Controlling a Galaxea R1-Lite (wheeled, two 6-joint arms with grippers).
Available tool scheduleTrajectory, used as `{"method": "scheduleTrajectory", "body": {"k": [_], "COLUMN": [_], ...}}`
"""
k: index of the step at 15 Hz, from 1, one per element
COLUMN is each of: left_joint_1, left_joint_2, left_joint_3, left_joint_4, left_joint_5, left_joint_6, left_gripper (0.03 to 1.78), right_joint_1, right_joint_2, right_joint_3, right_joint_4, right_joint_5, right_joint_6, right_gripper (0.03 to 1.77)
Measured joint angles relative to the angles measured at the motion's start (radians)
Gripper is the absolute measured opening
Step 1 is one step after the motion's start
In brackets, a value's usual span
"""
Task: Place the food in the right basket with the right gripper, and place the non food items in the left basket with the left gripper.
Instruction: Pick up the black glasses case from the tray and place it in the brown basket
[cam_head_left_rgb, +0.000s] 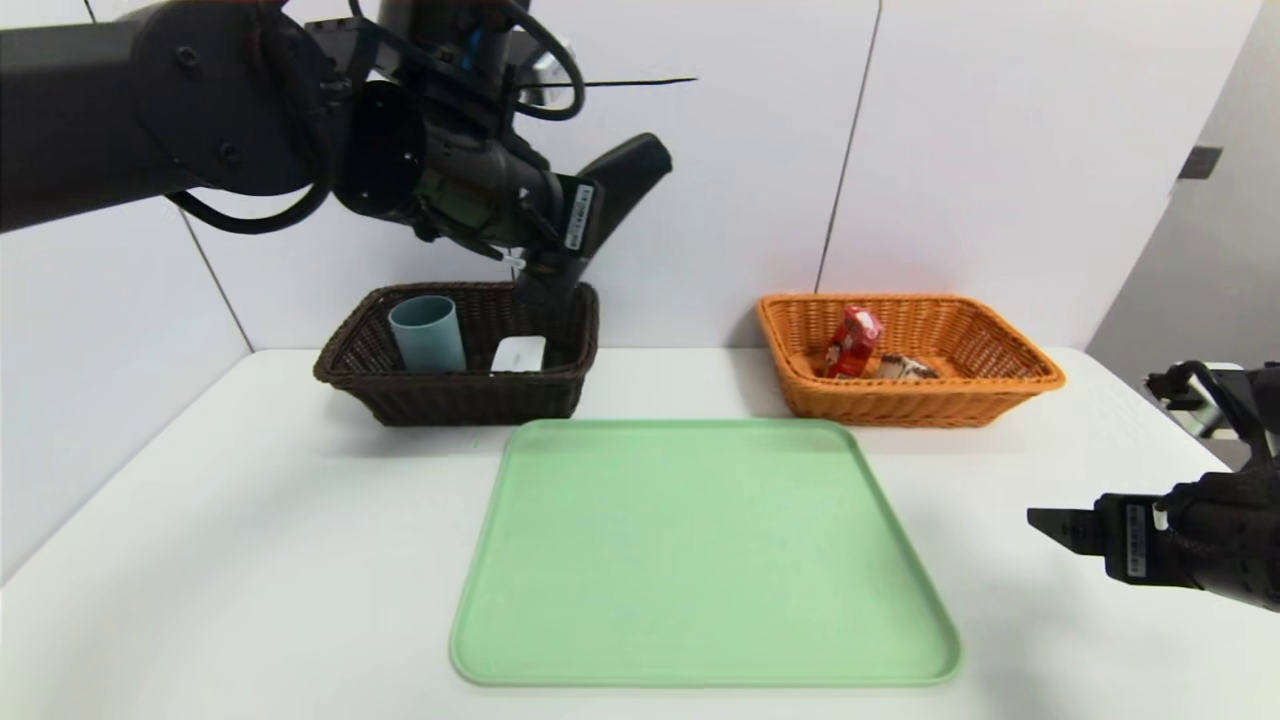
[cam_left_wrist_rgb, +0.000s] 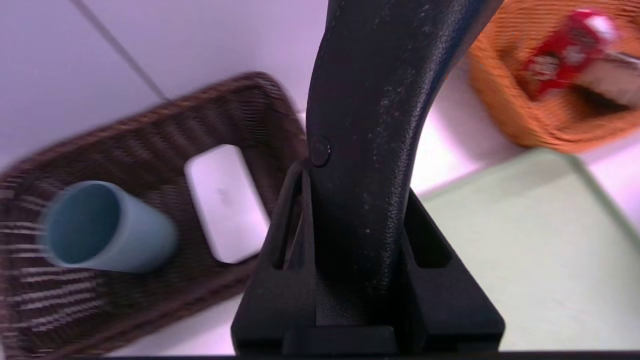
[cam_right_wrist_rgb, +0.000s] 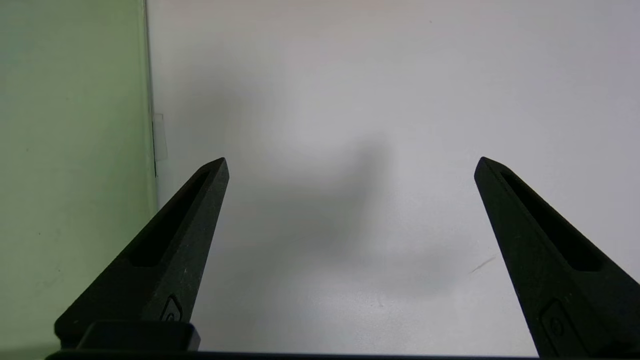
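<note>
My left gripper (cam_head_left_rgb: 545, 278) is shut on the long black pouch (cam_head_left_rgb: 625, 175), holding it in the air above the right end of the dark brown left basket (cam_head_left_rgb: 450, 398). In the left wrist view the pouch (cam_left_wrist_rgb: 370, 115) stands clamped in the left gripper (cam_left_wrist_rgb: 355, 200). The teal cup (cam_head_left_rgb: 428, 335) and the white oblong case (cam_head_left_rgb: 519, 353) lie in that basket. The orange-tan right basket (cam_head_left_rgb: 900, 405) holds the red drink carton (cam_head_left_rgb: 852, 342) and the cake wedge (cam_head_left_rgb: 905, 368). My right gripper (cam_head_left_rgb: 1060, 530) hovers open and empty low over the table at the right (cam_right_wrist_rgb: 350, 162).
A green tray (cam_head_left_rgb: 700, 560) with nothing on it lies mid-table in front of both baskets. Its edge (cam_right_wrist_rgb: 75, 125) shows beside the right gripper. White wall panels stand close behind the baskets.
</note>
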Motion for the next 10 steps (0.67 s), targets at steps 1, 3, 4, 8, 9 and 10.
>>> {"method": "scheduleTrajectory", "body": {"k": [1,3,4,8,9,10], "left_joint_1": [0.032,0.110,0.154,0.259,0.284,0.310], "left_joint_2": [-0.001,0.004,0.012,0.056,0.069,0.083], "left_joint_3": [0.000,0.000,0.001,0.011,0.011,0.011], "left_joint_4": [-0.003,-0.008,-0.010,-0.018,-0.026,-0.039], "left_joint_5": [-0.003,-0.012,-0.026,-0.043,-0.044,-0.044], "left_joint_6": [0.041,0.120,0.158,0.260,0.287,0.323], "left_gripper": [0.42,0.42,0.42,0.42,0.42,0.42], "right_joint_1": [0.000,0.000,0.000,0.001,0.001,0.002], "right_joint_2": [0.002,0.006,0.009,0.021,0.023,0.025], "right_joint_3": [0.000,0.001,0.003,0.016,0.017,0.017], "right_joint_4": [0.000,-0.001,-0.010,-0.044,-0.044,-0.044], "right_joint_5": [0.000,0.000,0.000,-0.001,-0.001,-0.001], "right_joint_6": [0.001,0.001,0.001,0.003,0.003,0.004], "right_gripper": [1.70,1.70,1.70,1.70,1.70,1.70]}}
